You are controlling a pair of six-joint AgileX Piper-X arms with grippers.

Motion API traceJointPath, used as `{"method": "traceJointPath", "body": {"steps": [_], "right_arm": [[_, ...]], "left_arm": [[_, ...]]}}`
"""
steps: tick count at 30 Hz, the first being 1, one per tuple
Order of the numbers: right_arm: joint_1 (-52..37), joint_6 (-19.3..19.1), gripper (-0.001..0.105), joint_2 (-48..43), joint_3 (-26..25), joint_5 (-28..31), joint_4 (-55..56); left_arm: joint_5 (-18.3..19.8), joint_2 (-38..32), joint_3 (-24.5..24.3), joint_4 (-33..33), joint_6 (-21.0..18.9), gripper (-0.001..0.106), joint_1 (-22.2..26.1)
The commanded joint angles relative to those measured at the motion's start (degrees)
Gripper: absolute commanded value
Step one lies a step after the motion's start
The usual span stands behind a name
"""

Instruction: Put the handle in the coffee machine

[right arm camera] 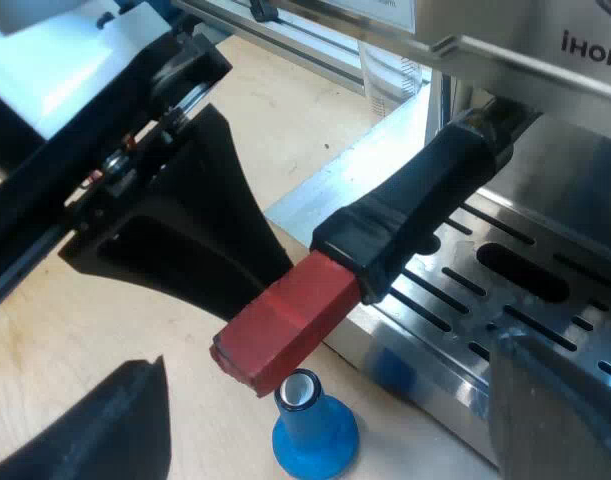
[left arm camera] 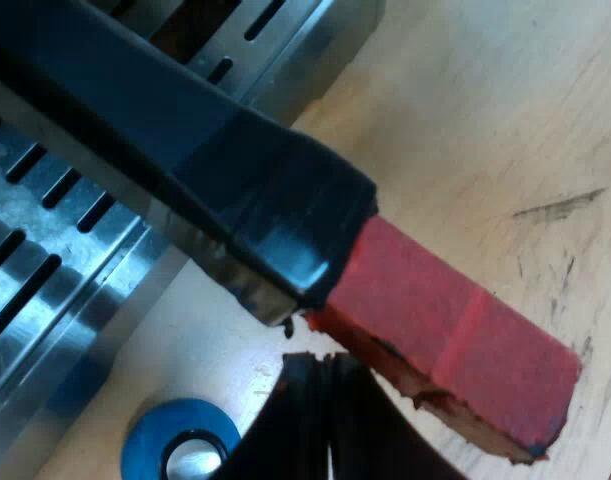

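Red-ended handle is in the machine (locking twist probably remains); my left tool beside it, grip I cannot tell; right tool open.

Dark handle with red end, locked into espresso machine front, jutting outward at a slant.

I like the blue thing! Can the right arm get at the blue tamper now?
Probably yes: the blue tamper stands between the right gripper's open jaws, though the handle's red end hangs close above it.
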Motion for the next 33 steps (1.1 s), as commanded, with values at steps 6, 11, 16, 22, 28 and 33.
{"method": "traceJointPath", "body": {"steps": [6,11,16,22,28,33], "right_arm": [[0.1,-0.2,0.067,-0.7,-0.3,-0.4,0.1],[0.1,-0.2,0.067,-0.7,-0.3,-0.4,0.1],[0.1,-0.2,0.067,-0.7,-0.3,-0.4,0.1],[0.1,3.2,0.067,-0.7,-0.3,-0.5,0.1],[0.1,3.0,0.067,-0.7,-0.3,-0.5,0.2],[0.1,1.9,0.067,-0.7,-0.3,-0.5,2.9]], "left_arm": [[16.4,-1.1,-2.5,-11.0,-1.1,0.0,-2.3],[16.4,-1.1,-2.5,-11.0,-1.1,0.0,-2.3],[16.4,-1.1,-2.5,-10.6,-1.1,0.0,-2.3],[10.5,-1.1,-2.5,-7.1,-1.1,0.0,-2.1],[1.5,-1.1,-2.5,-3.9,-1.1,0.0,-2.0],[-5.5,-1.3,-2.5,-0.1,-0.8,0.0,-2.0]]}}
